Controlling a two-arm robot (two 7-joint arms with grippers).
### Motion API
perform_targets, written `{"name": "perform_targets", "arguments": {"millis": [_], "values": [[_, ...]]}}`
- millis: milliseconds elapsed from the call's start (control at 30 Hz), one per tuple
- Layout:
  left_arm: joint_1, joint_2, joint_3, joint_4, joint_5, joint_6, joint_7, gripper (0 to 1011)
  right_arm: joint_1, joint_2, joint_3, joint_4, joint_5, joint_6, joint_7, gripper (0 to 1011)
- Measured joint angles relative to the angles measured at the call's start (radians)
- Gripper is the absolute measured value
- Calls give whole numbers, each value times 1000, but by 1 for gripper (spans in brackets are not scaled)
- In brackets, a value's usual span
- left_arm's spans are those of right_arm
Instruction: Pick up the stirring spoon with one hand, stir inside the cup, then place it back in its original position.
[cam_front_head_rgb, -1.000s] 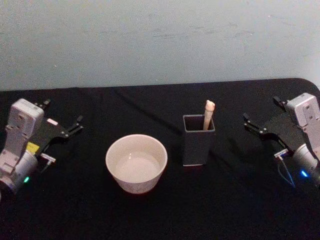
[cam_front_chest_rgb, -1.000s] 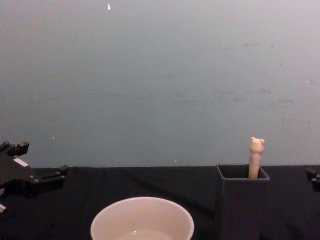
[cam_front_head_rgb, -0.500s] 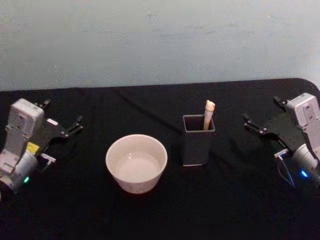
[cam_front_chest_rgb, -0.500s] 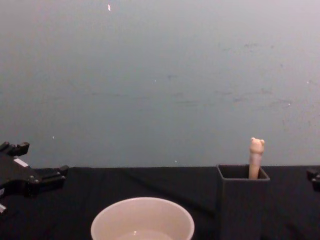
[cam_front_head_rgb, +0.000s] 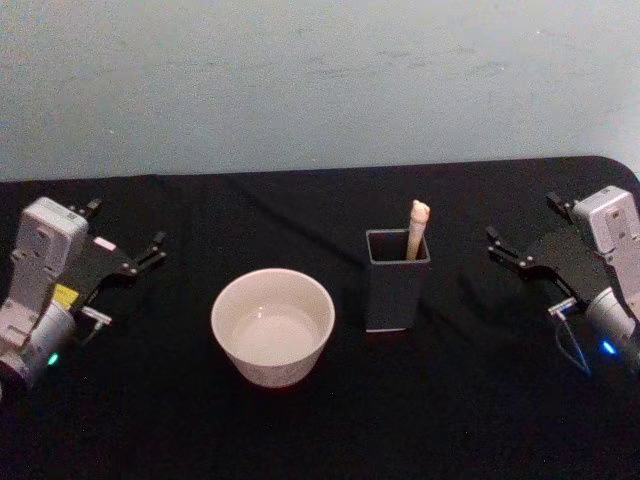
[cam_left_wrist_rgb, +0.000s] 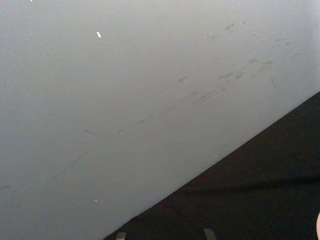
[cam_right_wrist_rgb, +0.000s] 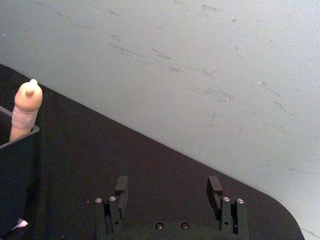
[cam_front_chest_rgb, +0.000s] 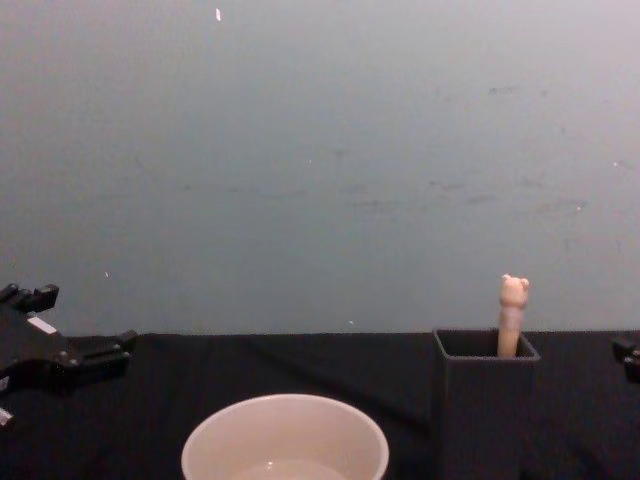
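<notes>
**Beige handle up in the holder, both hands apart and off it**

From my seat the stirring spoon (cam_front_head_rgb: 417, 228) stands nearly upright in the dark grey holder (cam_front_head_rgb: 397, 295), leaning into its far right corner. Just the bear-head end of the handle pokes above the rim; the neck and bowl are hidden inside. I judge it light and stiff, and the smooth rounded handle looks slippery. I'd pinch the straight stretch just below the bear head, above the holder's rim. Then I'd draw it straight up so the bowl doesn't catch the wall or tip the holder. The cup (cam_front_head_rgb: 272, 325) sits just to the holder's left on the bench (cam_front_head_rgb: 470, 400). Its rim is thin, so the stirring should be gentle.

My right hand (cam_front_head_rgb: 521, 217) sits well off to the holder's right, its fingers spread wide and holding nothing. In its wrist camera the handle top shows off to one side of the gap between the fingers, not lined up with it. My left hand (cam_front_head_rgb: 127, 222) waits beyond the cup, far to the holder's left, fingers likewise apart and empty. The right hand is the nearer of the two to the spoon.
</notes>
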Motion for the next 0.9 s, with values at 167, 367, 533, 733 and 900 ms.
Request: {"name": "perform_targets", "arguments": {"millis": [167, 367, 533, 733, 900], "values": [[0, 0, 0, 0, 0, 0, 0, 1001, 0, 0, 0, 0, 0, 0, 0, 1002], [0, 0, 0, 0, 0, 0, 0, 1001, -12, -1, 21, -25, 22, 2, 32, 1002], [0, 0, 0, 0, 0, 0, 0, 1001, -37, 2, 57, -84, 100, 31, 100, 1002], [0, 0, 0, 0, 0, 0, 0, 1001, -65, 12, 93, -147, 207, 79, 196, 1002], [0, 0, 0, 0, 0, 0, 0, 1001, -86, 21, 119, -195, 304, 135, 302, 1002]]}}
